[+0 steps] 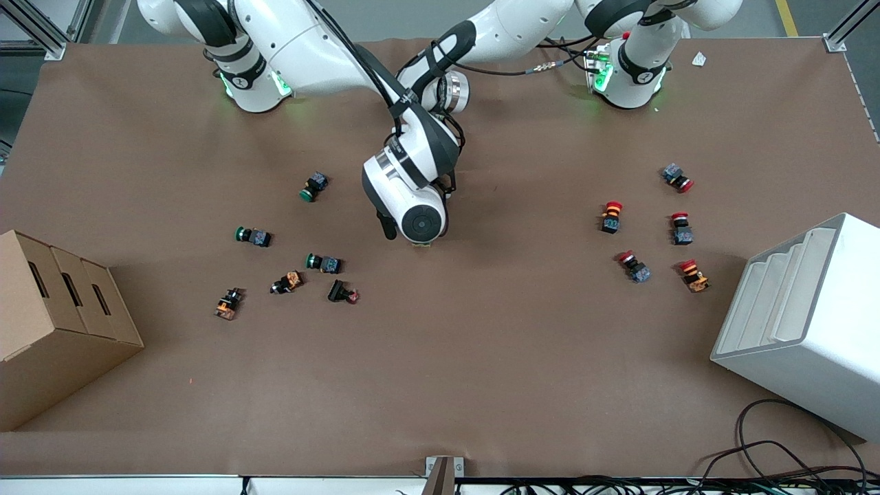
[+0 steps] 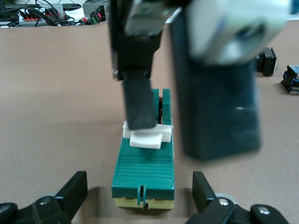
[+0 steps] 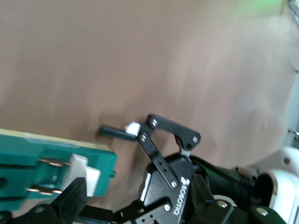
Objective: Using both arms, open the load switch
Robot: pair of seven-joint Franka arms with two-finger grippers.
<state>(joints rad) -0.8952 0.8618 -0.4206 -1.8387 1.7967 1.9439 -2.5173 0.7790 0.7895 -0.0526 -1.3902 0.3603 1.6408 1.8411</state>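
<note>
Cardboard box (image 1: 62, 323) at right arm's end, green-capped buttons (image 1: 253, 236) beside it, load switch (image 2: 145, 172) mid-worktop (image 1: 440, 357), my right hand (image 2: 187, 116) open above its white lever (image 2: 147, 139), my left hand (image 2: 140, 198) spread wide astride it, red-capped buttons (image 1: 680, 227), white bin (image 1: 804, 323).

White jointed arms (image 1: 412, 199), black joint bands, black cables, green-lit bases, black pincers

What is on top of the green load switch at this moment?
On the load switch sits its white lever, and one finger of the right gripper hovers over it. The left gripper straddles the block's end, open. The lever's hinge is covered.
</note>
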